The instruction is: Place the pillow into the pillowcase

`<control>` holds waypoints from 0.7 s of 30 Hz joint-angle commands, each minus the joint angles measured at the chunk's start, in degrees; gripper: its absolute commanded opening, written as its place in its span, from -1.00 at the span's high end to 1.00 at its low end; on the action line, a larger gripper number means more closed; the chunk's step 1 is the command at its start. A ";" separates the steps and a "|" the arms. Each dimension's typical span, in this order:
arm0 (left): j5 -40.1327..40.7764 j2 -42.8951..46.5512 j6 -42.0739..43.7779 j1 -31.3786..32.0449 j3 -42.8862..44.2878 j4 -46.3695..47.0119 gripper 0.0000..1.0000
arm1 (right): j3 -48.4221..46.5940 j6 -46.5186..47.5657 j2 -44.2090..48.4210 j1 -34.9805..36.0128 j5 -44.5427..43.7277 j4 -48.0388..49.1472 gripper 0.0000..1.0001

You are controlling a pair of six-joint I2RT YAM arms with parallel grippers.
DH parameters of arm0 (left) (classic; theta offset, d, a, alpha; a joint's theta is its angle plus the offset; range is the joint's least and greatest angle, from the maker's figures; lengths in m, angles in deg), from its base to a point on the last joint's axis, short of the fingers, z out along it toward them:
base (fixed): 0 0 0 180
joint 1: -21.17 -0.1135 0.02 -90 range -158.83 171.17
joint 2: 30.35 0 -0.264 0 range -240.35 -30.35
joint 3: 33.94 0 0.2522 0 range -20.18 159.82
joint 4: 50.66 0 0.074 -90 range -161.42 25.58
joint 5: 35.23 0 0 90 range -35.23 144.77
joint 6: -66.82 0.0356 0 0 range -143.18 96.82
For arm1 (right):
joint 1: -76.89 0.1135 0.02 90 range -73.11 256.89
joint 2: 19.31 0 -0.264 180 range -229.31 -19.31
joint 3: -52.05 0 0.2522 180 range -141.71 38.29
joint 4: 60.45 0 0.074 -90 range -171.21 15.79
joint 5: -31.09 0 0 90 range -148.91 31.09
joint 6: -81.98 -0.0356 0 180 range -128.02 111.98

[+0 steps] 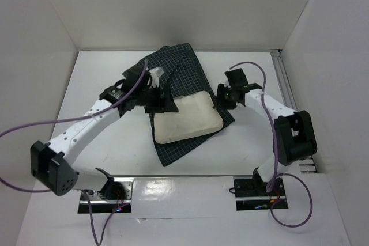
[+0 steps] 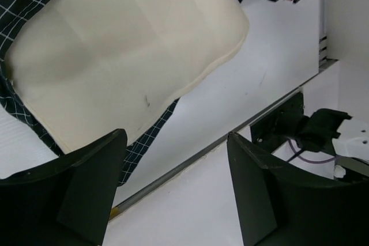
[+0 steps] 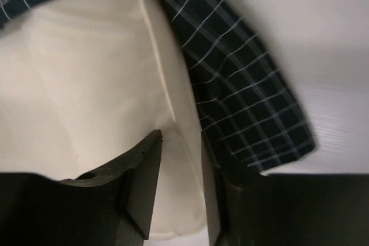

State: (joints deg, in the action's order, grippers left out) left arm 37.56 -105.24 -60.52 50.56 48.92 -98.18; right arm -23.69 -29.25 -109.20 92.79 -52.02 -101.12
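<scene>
Pillow (image 1: 185,119) on the pillowcase (image 1: 184,64), left end mostly in view
My left fingers (image 2: 86,191) gape empty; my right fingers (image 3: 141,182) straddle the pillow's edge, grip unclear

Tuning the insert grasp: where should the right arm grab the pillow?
Pinch the pillow by its thin seamed right edge, coming in from the right. That edge lies bare on the pillowcase, with the right gripper over it.
</scene>
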 commanded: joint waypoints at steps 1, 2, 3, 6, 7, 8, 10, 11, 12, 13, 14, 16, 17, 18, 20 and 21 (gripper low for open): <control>6.22 -4.02 0.60 1.73 6.90 -4.46 -0.66 | 1.42 -1.26 -2.83 2.29 10.39 6.26 0.23; 7.36 -5.08 0.60 2.51 7.88 -5.17 -0.66 | 1.94 -1.27 -3.53 3.25 11.81 7.05 0.41; 9.63 -7.00 0.60 3.04 8.76 -5.96 -0.63 | 1.95 -2.66 -4.06 6.39 13.13 8.71 0.64; 12.80 -9.39 1.65 3.57 11.66 -9.21 -0.63 | -0.59 -2.67 -5.21 14.12 16.39 8.47 0.83; 13.69 -10.87 1.66 3.57 12.19 -10.18 -0.63 | -1.56 -2.06 -5.21 15.11 16.40 7.68 0.83; 14.48 -11.58 2.18 4.18 12.89 -11.75 -0.63 | -1.57 -2.06 -3.99 15.12 14.57 7.15 0.80; 16.50 -12.90 2.71 4.80 12.90 -13.17 -0.72 | -0.53 -2.58 0.05 12.76 11.66 6.53 0.52; 16.51 -14.04 3.67 4.80 12.90 -13.18 -0.81 | 1.92 -2.58 1.54 11.01 10.61 7.05 0.21; 17.21 -14.05 4.20 5.41 12.90 -13.18 -0.91 | 3.16 -2.58 3.47 7.51 10.59 7.05 0.05; 19.82 -15.10 4.21 6.55 12.90 -13.18 -1.00 | 4.22 -2.58 3.49 5.91 11.20 7.75 -0.11; 21.33 -16.50 4.90 7.26 12.90 -13.78 -1.00 | 4.84 -1.89 4.10 4.76 12.43 7.76 -0.40; 25.46 -18.35 4.91 9.19 12.37 -15.01 -1.00 | 5.46 -1.19 4.11 3.18 12.44 6.36 -0.55; 28.87 -20.19 4.91 10.76 12.37 -15.02 -1.00 | 5.46 -1.18 4.11 3.17 12.44 6.35 -0.64; 28.90 -21.34 4.91 11.56 13.16 -15.02 -1.00 | 6.24 -1.18 4.11 3.17 12.44 6.35 -0.68; 32.15 -23.71 2.28 13.06 15.70 -17.74 -1.00 | 6.77 -1.18 4.11 2.64 12.44 6.35 -0.72; 32.85 -24.76 1.75 14.63 16.58 -18.27 -1.00 | 6.78 -1.18 4.11 2.12 12.44 6.35 -0.72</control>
State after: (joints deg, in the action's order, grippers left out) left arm 63.94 -128.12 -57.90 62.78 61.75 -112.97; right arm -17.98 -31.05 -106.25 94.73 -40.41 -95.31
